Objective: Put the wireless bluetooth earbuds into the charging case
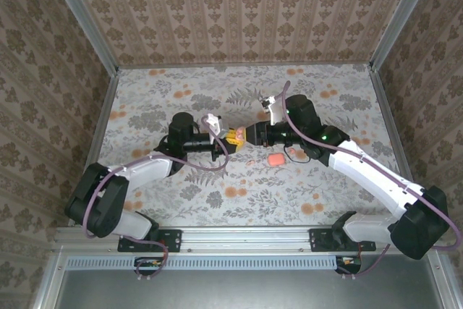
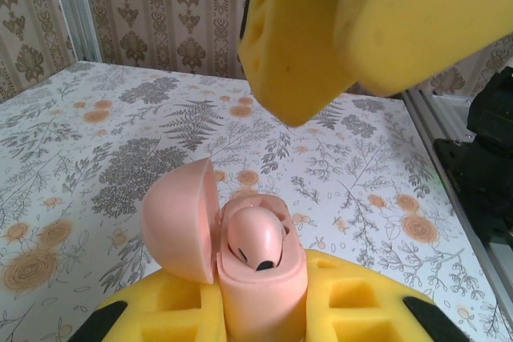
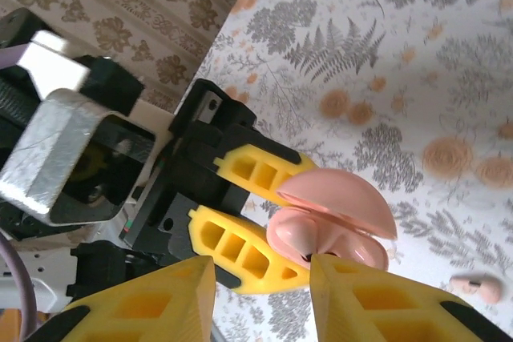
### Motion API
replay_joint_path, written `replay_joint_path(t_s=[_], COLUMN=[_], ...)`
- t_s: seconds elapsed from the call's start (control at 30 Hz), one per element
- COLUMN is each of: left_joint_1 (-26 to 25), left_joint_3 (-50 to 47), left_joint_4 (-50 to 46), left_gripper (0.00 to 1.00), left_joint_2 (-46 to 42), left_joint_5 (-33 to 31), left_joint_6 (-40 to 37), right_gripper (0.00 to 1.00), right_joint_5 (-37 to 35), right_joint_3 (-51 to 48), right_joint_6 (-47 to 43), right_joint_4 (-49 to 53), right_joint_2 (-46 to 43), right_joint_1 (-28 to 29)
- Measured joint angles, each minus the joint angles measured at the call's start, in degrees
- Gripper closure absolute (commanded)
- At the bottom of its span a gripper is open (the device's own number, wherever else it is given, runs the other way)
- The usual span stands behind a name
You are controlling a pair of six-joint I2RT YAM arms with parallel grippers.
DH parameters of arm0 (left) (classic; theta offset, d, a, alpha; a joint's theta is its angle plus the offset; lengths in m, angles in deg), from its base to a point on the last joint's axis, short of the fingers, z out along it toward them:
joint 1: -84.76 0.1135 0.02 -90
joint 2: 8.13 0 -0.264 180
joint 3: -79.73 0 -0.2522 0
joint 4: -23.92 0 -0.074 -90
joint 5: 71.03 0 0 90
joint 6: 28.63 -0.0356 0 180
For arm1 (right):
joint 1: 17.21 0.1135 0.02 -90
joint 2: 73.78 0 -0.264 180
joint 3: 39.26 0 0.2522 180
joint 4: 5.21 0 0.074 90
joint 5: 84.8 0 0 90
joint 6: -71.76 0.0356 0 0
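Observation:
The pink charging case [image 2: 260, 306] stands upright with my left gripper [image 2: 260, 294] shut on its body, its lid [image 2: 180, 222] swung open to the left. One glossy pink earbud [image 2: 256, 238] sits in a socket of the case. My right gripper [image 3: 263, 270] is open just in front of the case [image 3: 357, 252], with nothing between its yellow fingers [image 2: 321, 38]. A second earbud [image 3: 475, 286] lies loose on the table. From above, the left gripper [image 1: 228, 135] and the right gripper [image 1: 241, 135] meet tip to tip at the table's middle.
A small salmon-pink piece [image 1: 275, 158] lies on the floral table [image 1: 325, 200] just in front of the right wrist. Patterned walls enclose the left, back and right sides. A metal rail [image 1: 246, 236] runs along the near edge by the arm bases.

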Motion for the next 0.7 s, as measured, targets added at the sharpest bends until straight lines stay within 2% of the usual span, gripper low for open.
replay_joint_path(t_s=[0.27, 0.7], left_joint_1=[0.00, 0.00], left_joint_3=[-0.63, -0.72], left_joint_4=[-0.87, -0.90], left_gripper=[0.83, 0.84], left_joint_2=[-0.46, -0.85], left_joint_5=[0.00, 0.00], left_joint_6=[-1.55, -1.62], right_gripper=[0.70, 0.80], right_joint_5=[0.04, 0.52], right_joint_3=[0.11, 1.51], right_joint_6=[5.46, 6.91], right_joint_4=[0.63, 0.57], right_joint_2=[2.05, 5.73], right_joint_1=[0.00, 0.00])
